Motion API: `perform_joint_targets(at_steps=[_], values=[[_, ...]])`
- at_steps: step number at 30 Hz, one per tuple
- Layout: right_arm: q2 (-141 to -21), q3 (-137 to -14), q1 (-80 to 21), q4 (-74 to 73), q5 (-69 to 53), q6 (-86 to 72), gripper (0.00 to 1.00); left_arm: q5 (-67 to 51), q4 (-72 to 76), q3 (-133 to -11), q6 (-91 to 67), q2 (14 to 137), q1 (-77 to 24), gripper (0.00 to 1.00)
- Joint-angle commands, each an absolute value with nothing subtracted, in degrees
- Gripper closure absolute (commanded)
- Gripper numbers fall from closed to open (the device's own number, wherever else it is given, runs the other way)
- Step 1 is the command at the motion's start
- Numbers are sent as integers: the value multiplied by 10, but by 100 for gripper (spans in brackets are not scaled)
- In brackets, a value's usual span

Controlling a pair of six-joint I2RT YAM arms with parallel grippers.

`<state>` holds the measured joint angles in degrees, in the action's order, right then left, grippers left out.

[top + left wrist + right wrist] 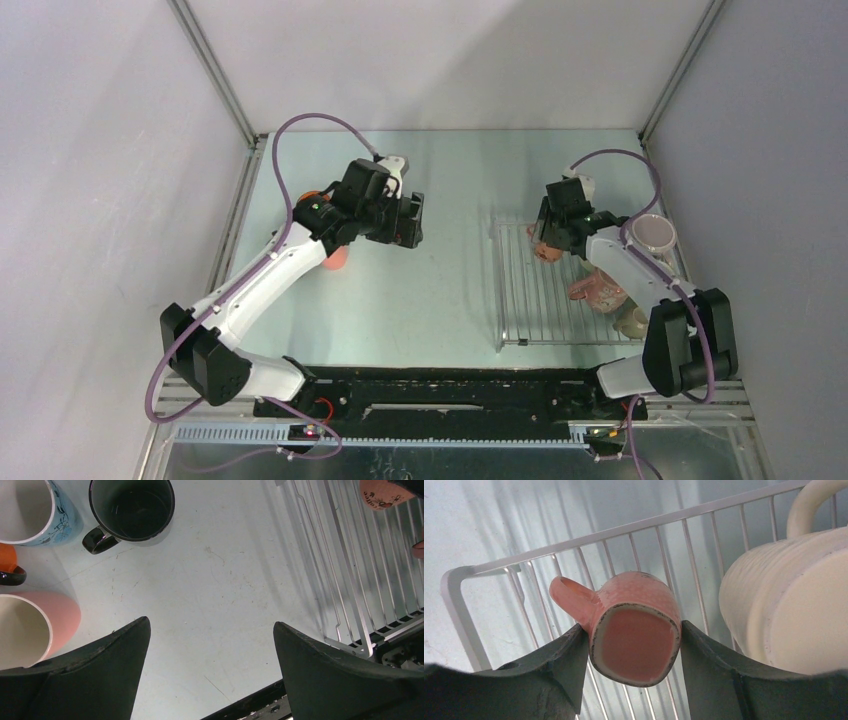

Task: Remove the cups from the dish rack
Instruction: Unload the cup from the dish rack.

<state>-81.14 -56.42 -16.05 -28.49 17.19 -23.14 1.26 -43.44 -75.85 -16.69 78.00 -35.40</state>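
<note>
Starting nearest the arm bases, the dish rack (530, 295) lies on the right half of the pale surface (440, 290). A beige cup (632, 322) sits at its near right end, with a patterned pink cup (597, 290) just beyond it. Farther on, at the rack's far left corner, the right end effector (634, 630) is closed on a salmon-pink cup (636, 600). One finger presses each side of this cup, its base faces the wrist camera, and its handle points toward the corner rim. A cream ribbed cup (784, 605) sits just beside it on the bars, apart from the fingers. A lilac cup (655, 235) sits at the rack's far right edge. Well apart from the rack, the left end effector (211, 625) hovers over the surface with jaws spread wide, holding nothing. Around it four cups rest upright on the surface: a pink cup (45, 625), an orange cup (6, 560), a pale blue cup (45, 510) and a dark cup (131, 507).
</note>
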Motion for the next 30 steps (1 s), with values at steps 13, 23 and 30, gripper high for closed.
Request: perform_joint_targets(at_steps=[13,23,30], values=[[-725,-646,-173,-345,73,-282,75,-124,-195,-642,-310,703,-361,0],[-685,-695,-183,-351,-74,-341,74,-149,27,-549,-407,695,-382,0],[-676,-721,-193,-310,-185,-406,73,-168,155,-523,-464,713,-386,2]])
